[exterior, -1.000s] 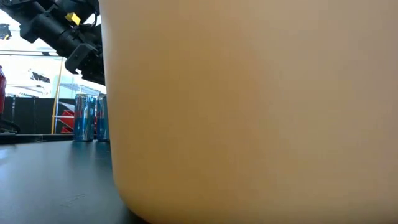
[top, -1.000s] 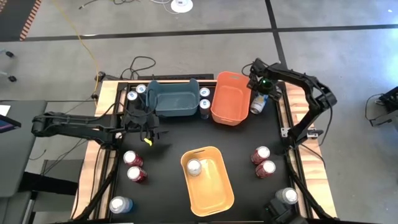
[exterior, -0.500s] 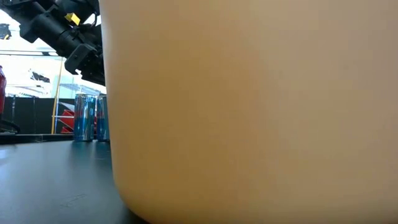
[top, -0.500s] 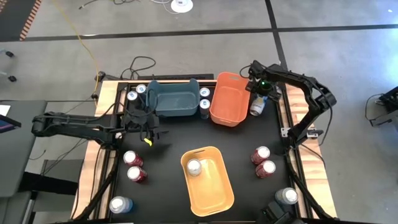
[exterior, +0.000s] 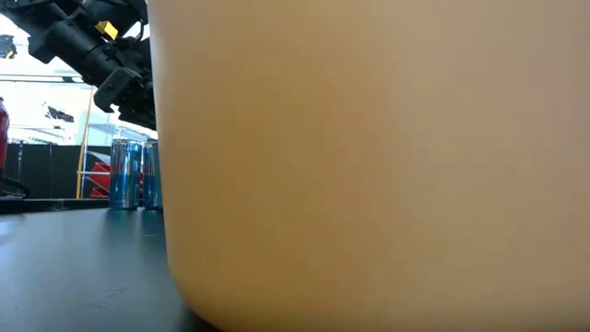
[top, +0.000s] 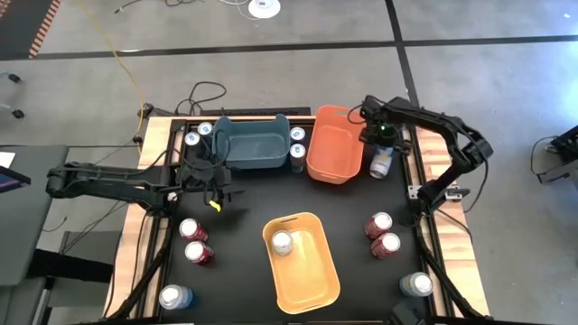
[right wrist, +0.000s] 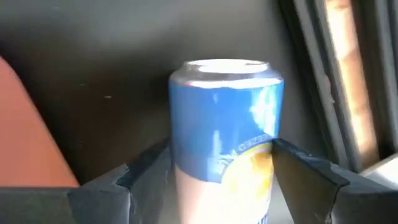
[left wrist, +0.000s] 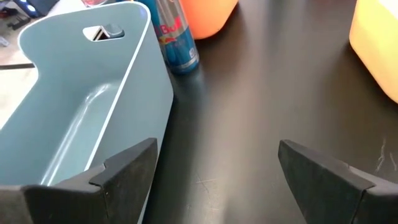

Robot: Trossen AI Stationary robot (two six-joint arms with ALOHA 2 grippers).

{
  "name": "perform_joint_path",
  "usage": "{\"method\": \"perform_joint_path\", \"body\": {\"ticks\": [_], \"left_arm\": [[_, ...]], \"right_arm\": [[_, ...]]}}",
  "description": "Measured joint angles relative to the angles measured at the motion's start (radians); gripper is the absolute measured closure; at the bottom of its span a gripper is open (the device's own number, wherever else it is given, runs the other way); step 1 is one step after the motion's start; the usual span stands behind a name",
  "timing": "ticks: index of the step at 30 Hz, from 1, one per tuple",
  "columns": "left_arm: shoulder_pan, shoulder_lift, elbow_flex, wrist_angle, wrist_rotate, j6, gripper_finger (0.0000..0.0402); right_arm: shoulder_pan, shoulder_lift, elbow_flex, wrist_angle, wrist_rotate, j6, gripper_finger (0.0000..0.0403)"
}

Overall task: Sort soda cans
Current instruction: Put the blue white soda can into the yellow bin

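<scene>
A teal bin [top: 250,146], an orange bin [top: 331,144] and a yellow-orange bin [top: 302,262] are seen on the black table [top: 244,203]. Red cans [top: 380,234] are seen at four o'clock; a blue-and-silver can [right wrist: 225,134] is marked in yellow.

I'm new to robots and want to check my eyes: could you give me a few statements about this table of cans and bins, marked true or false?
1. The right gripper has a blue can between its fingers. True.
2. The teal bin holds two cans. False: it is empty.
3. One can stands in the yellow-orange bin. True.
4. The left gripper holds a can. False: it is open, with nothing between its fingers.
5. Two red cans stand near the table's right edge. True.
</scene>
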Motion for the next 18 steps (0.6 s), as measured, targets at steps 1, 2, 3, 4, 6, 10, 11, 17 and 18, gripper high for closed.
{"method": "perform_joint_path", "body": {"ticks": [1,2,3,4,6,10,11,17,18], "left_arm": [[0.000,0.000,0.000,0.000,0.000,0.000,0.0069],[0.000,0.000,0.000,0.000,0.000,0.000,0.0069],[0.000,0.000,0.000,0.000,0.000,0.000,0.0069],[0.000,0.000,0.000,0.000,0.000,0.000,0.0069],[0.000,0.000,0.000,0.000,0.000,0.000,0.0069],[0.000,0.000,0.000,-0.004,0.000,-0.001,0.0069],[0.000,0.000,0.000,-0.004,0.000,-0.001,0.0069],[0.000,0.000,0.000,0.014,0.001,0.006,0.0069],[0.000,0.000,0.000,0.020,0.001,0.008,0.0069]], "right_arm": [[0.001,0.004,0.000,-0.001,0.002,-0.009,0.0117],[0.006,0.006,-0.002,0.000,0.001,-0.022,0.0117],[0.010,0.008,-0.002,0.003,-0.003,-0.027,0.0117],[0.014,0.011,-0.005,0.007,-0.011,-0.031,0.0117],[0.017,0.013,-0.016,0.011,-0.041,-0.050,0.0117],[0.037,0.013,-0.049,0.010,-0.063,-0.076,0.0117],[0.044,0.013,-0.056,0.009,-0.063,-0.092,0.0117],[0.077,-0.033,-0.055,0.008,-0.067,-0.155,0.0107],[0.081,-0.048,-0.053,0.015,-0.069,-0.155,0.0099]]}}
